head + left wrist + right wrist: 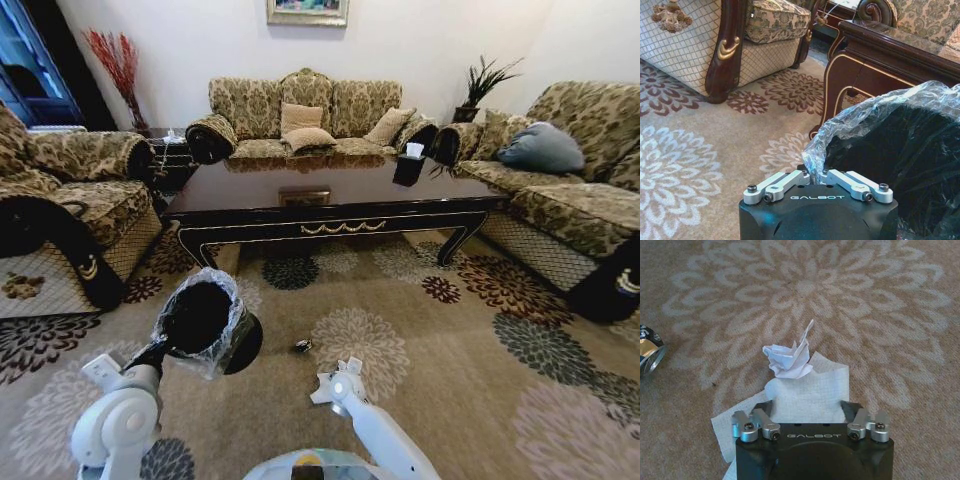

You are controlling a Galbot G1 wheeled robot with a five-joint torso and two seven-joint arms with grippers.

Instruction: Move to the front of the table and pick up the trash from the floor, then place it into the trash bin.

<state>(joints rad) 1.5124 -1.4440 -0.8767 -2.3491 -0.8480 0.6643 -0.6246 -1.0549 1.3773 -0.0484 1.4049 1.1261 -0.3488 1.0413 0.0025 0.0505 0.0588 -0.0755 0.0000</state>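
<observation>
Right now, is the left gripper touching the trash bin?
Touching. In the left wrist view the left gripper has its fingers closed on the plastic-lined rim of the trash bin, with no gap between them.

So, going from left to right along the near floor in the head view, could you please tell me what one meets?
Left gripper shut on the trash bin's bag → trash bin → small dark can on the carpet → right gripper.
</observation>
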